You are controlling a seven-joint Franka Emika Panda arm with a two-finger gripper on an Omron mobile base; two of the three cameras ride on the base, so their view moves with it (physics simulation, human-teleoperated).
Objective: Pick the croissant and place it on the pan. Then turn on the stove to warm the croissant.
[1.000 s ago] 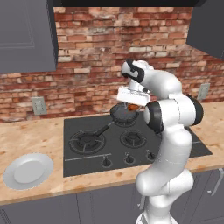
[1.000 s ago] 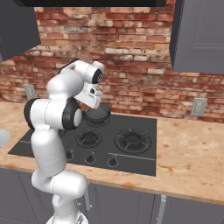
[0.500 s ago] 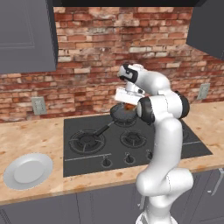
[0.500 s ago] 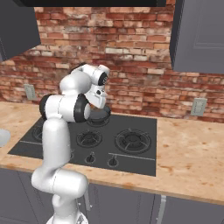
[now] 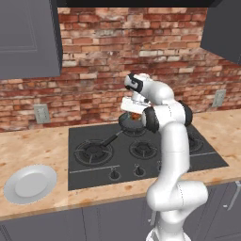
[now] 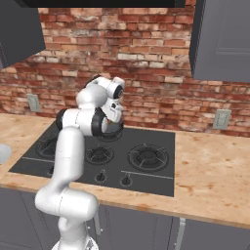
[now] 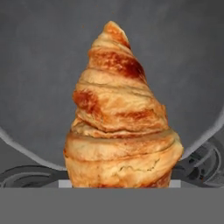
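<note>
The golden-brown croissant [image 7: 118, 118] stands close in the hand view, between my gripper's jaws, whose fingertips it hides. Behind it spreads the dark grey inside of the pan [image 7: 43, 65]. In the left base view my gripper [image 5: 133, 113] hangs just over the pan [image 5: 126, 124], which sits on a back burner of the black stove [image 5: 150, 162] with its thin handle running front-left. The right base view shows the gripper [image 6: 115, 120] low over the same pan [image 6: 113, 134] on the stove [image 6: 151, 178]. The gripper is shut on the croissant.
A round pale plate [image 5: 29, 183] lies on the wooden counter left of the stove, and its edge [image 6: 2, 152] shows in the right base view. Small knobs [image 5: 114, 174] line the cooktop's front. Brick wall and dark cabinets stand behind and above.
The hand has come down and a little left onto the pan with the croissant. The elbow has swung in closer. Jaw width has stayed the same.
</note>
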